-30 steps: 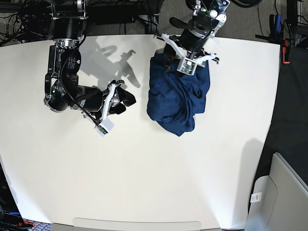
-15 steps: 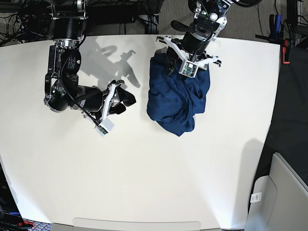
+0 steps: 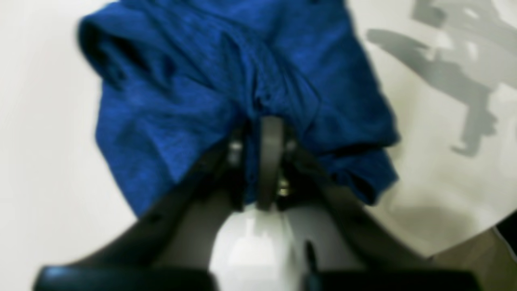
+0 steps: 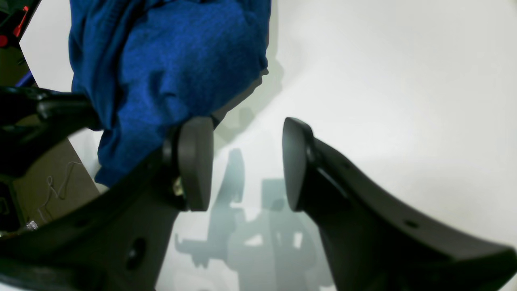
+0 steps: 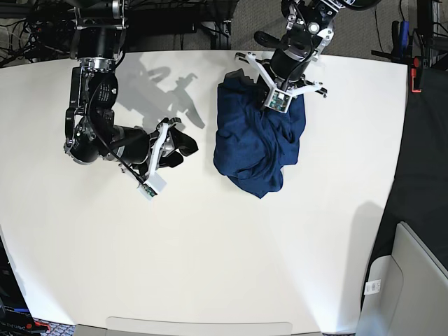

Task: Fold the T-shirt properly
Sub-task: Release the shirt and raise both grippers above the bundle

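The dark blue T-shirt (image 5: 253, 148) lies crumpled in a heap on the white table (image 5: 210, 245), at the far middle. My left gripper (image 5: 271, 96) is shut on a bunched fold at the shirt's far edge. In the left wrist view the fingers (image 3: 270, 133) pinch blue fabric (image 3: 194, 81) between them. My right gripper (image 5: 182, 144) is open and empty, high over the bare table to the left of the shirt. In the right wrist view its pads (image 4: 196, 161) stand apart, and the shirt (image 4: 169, 48) shows beyond them, not touching.
The table's far edge (image 5: 350, 57) runs close behind the shirt, with cables and stands past it. A grey bin (image 5: 409, 287) stands off the table at the lower right. The left arm (image 4: 44, 113) shows dark beside the shirt in the right wrist view.
My left gripper has come down slightly and closed on the shirt's far fold. The right arm has not moved.
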Robot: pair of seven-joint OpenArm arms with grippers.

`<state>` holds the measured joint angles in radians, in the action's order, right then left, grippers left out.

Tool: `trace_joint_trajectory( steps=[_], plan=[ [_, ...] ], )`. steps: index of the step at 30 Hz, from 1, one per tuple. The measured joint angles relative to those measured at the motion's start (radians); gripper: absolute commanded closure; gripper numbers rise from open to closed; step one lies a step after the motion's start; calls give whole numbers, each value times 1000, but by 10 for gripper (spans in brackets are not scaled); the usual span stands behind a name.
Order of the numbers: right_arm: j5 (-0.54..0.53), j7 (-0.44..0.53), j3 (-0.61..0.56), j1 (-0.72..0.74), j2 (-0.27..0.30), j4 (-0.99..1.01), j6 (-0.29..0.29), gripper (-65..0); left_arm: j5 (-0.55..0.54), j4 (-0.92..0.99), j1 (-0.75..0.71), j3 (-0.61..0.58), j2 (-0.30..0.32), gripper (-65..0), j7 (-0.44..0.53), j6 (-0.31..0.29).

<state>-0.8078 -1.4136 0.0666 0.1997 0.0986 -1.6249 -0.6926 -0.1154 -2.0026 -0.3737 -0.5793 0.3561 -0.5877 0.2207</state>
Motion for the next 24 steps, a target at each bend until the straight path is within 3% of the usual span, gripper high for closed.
trace_joint_trajectory(
  steps=[5,11,24],
  plan=[
    [0,0,0,0,0,0,0,-258,1,-43,-5,80,-9,-4,17,0],
    [2,1,0,2,1,26,0,-258,-1,-43,-12,137,-7,-4,11,71],
    [4,2,0,36,-13,37,0,-258,-1,-37,-118,274,-12,-5,7,71]
  ],
)
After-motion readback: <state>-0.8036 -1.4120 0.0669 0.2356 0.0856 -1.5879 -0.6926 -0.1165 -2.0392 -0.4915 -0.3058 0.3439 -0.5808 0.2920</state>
